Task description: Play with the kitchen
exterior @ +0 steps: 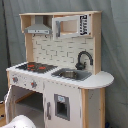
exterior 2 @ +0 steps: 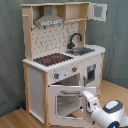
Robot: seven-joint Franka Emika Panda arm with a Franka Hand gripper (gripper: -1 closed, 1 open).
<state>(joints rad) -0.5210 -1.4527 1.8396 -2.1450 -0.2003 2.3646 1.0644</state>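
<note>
Second exterior view: the arm sat low at the toy kitchen's side-swung oven door.

The play kitchen (exterior 2: 65,55) stood upright on the wooden floor (exterior 2: 15,119) before a grey curtain (exterior 2: 10,50), its windowed oven door (exterior 2: 67,102) swung open sideways and the gripper (exterior 2: 90,102) right at that door's right edge. I could not tell whether the pincer was spread or pressed together (the wrist hid it). In the first exterior view the upper cabinet door (exterior: 70,27) hung ajar near the grey hood (exterior: 37,27), with the black tap (exterior: 84,59) over the sink (exterior: 70,74). My worry: a push too hard on the open door could strain its hinge or shove the light kitchen backward; a rising wrist might also catch the hob (exterior 2: 52,59) counter edge above.
</note>
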